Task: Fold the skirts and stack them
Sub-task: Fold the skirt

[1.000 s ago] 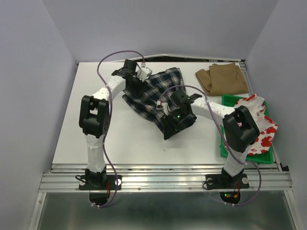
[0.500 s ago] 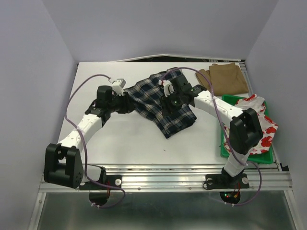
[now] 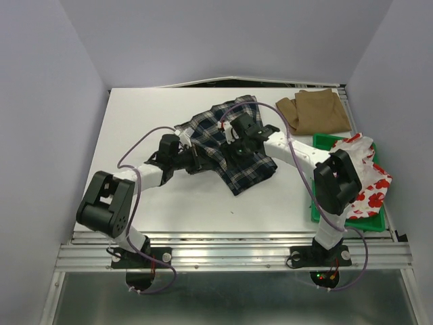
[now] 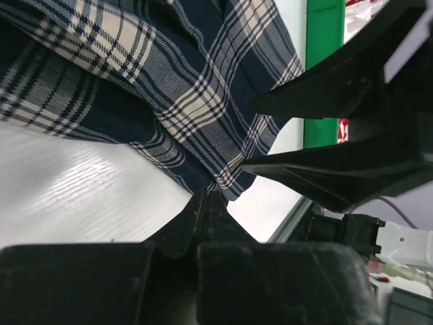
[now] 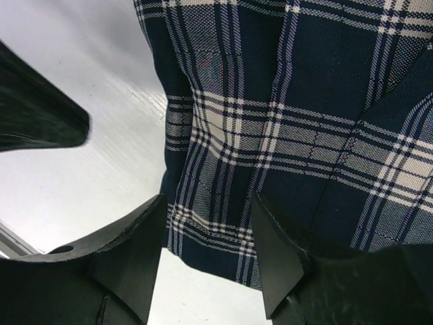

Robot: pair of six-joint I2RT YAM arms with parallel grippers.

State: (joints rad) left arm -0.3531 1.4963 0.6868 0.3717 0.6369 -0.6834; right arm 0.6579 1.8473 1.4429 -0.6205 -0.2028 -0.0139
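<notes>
On the middle of the white table (image 3: 169, 203) the plaid skirt (image 3: 248, 172) lies crumpled. At its left near edge the left gripper (image 4: 206, 198) is closed tight, with nothing between its tips. The right gripper (image 5: 208, 203) hangs just above the skirt with its fingers apart, grasping nothing. The tan skirt (image 3: 314, 112) lies folded at the far right corner. The flowered skirt (image 3: 369, 186) lies on the green tray (image 3: 315, 206) at the right edge.

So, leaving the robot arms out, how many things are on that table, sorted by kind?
Skirts: 3 (plaid skirt, tan skirt, flower-print skirt)
Trays: 1 (green tray)
Total: 4
</notes>
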